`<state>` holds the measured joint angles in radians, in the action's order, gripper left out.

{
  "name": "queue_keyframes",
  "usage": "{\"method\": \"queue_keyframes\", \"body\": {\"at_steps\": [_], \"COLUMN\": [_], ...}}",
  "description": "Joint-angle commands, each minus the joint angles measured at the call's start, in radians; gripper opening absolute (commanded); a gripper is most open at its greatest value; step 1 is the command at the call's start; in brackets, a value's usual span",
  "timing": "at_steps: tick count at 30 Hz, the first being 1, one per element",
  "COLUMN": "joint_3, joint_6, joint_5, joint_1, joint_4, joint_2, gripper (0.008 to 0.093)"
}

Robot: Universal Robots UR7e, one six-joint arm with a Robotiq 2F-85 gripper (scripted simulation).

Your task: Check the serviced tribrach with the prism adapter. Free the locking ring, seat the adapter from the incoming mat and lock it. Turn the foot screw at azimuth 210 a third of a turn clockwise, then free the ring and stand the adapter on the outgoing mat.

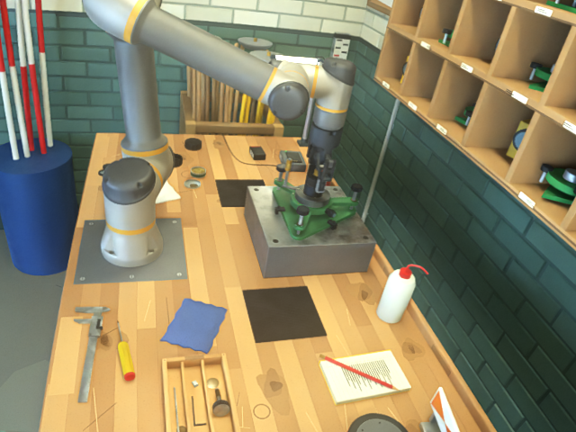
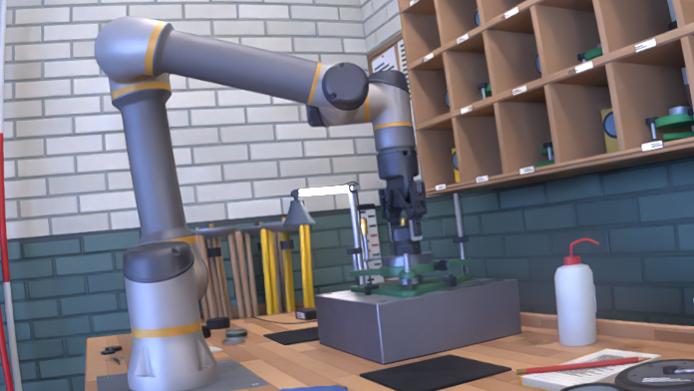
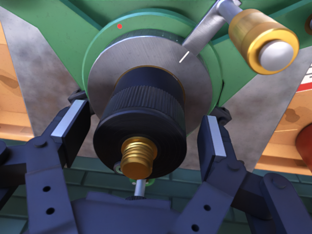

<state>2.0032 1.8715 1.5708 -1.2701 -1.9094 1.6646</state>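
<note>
The black prism adapter (image 3: 141,126) with its brass threaded stud (image 3: 138,157) stands upright in the centre of the green tribrach (image 1: 314,211), and my open gripper (image 3: 141,136) straddles its knurled body from above, holding nothing. The adapter sits inside the steel locking ring (image 3: 151,75), whose lever with a brass knob (image 3: 263,41) points away to the upper right in the wrist camera. The tribrach rests on a grey block (image 1: 309,232) with black-capped foot screws (image 1: 302,211) around it. The two black mats (image 1: 284,312) (image 1: 237,191) lie bare in front of and behind the block.
The wall shelving (image 1: 488,83) overhangs the bench on the right. A white wash bottle (image 1: 396,294) stands by the wall, with a notepad and red pencil (image 1: 363,374) nearer. A blue cloth (image 1: 195,324), screwdriver (image 1: 125,355), caliper (image 1: 92,344) and parts tray (image 1: 200,395) lie at the front.
</note>
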Motion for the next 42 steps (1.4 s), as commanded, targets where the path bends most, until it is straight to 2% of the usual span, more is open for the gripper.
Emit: {"method": "queue_keyframes", "body": {"at_steps": [1, 9, 42], "joint_3": [-0.001, 0.000, 0.000], "joint_6": [0.000, 0.000, 0.000], "joint_5": [0.000, 0.000, 0.000], "joint_1": [0.000, 0.000, 0.000], "joint_4": [0.000, -0.001, -0.001], "joint_2": [0.001, 0.000, 0.000], "gripper": [0.0780, 0.0775, 0.0115]}}
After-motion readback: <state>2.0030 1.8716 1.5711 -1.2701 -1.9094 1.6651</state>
